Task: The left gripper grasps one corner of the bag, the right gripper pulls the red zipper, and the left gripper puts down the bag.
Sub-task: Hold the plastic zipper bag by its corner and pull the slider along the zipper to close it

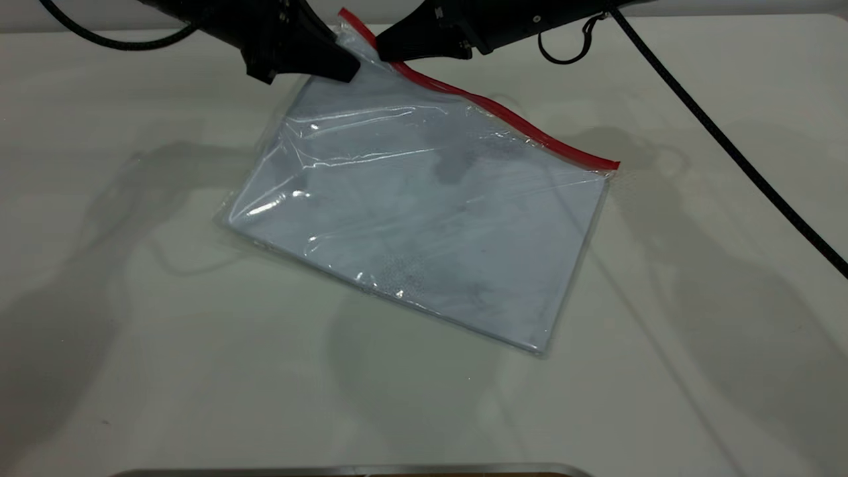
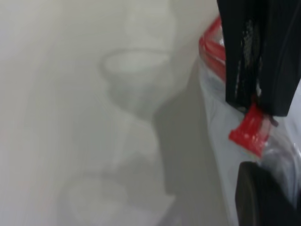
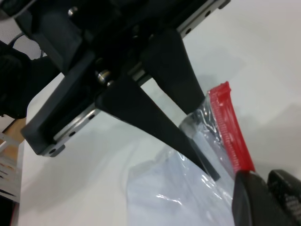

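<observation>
The bag (image 1: pixel 424 212) lies on the white table (image 1: pixel 132 331), turned at an angle, with 1 long edge raised at the far side. It is a clear plastic pouch with pale bluish-white sheets inside. The red zipper (image 1: pixel 503 112) runs along this far long edge, from the raised end near the 2 grippers down to the end at the exterior view's right, which rests on the table.

The left gripper (image 1: pixel 341 66) is at the far side of the table, at the raised end of the bag. Its jaws are closed on the corner (image 1: pixel 348 36), the wrinkled clear plastic at the end of the red strip, and they hold this corner above the table. In the right wrist view the 2 black fingers (image 3: pixel 160 122) come together on the clear plastic just beside the end of the red strip (image 3: pixel 228 125).

The right gripper (image 1: pixel 387 52) is just beside the left gripper, on the other side of the red strip, and its jaws hold the zipper close to the held corner. In the left wrist view its jaws (image 2: pixel 256 61) are pressed together on the red strip, and a short red piece (image 2: pixel 249 129) comes out below them. A thin looped cable (image 1: pixel 563 46) hangs under this arm, and a black braided cable (image 1: pixel 729 146) crosses the table at the exterior view's right.
</observation>
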Robot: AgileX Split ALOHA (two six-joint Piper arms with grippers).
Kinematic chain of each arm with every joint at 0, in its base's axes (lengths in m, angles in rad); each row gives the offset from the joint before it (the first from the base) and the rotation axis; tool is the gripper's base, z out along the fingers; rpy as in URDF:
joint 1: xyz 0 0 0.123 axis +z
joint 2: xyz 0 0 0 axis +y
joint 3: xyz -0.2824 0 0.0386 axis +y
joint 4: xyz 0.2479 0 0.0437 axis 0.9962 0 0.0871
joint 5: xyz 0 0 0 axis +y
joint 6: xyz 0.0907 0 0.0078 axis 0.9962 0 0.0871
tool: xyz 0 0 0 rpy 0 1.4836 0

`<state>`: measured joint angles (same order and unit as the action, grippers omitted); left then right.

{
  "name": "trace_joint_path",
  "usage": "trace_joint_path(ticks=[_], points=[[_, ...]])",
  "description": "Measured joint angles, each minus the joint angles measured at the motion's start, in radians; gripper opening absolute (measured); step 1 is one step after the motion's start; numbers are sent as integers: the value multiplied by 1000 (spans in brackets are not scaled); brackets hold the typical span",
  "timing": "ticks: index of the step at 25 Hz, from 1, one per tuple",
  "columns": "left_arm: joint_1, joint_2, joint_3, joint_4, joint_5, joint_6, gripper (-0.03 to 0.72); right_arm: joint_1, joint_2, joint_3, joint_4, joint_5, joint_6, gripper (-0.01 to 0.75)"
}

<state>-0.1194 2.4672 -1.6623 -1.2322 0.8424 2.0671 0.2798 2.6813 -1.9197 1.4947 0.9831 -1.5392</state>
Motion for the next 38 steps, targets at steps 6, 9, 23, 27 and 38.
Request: trace_joint_path(ticks=[6,9,23,27,38], points=[[16,0,1,-63,19,32,64,-2,-5,-7,-30,-23,-1,56],[27,0,2,-101,38,42,64,-2,-12,-7,-36,-40,-1,59],[92,0,7,-228,137,50,52,-1,-14,-8,-77,-111,-5,65],[102,0,8,-277,154,50,52,-1,-14,-8,-102,-140,-5,66],[131,-33,8,-355,191,49,51,-30,-7,-7,-286,-190,4,72]])
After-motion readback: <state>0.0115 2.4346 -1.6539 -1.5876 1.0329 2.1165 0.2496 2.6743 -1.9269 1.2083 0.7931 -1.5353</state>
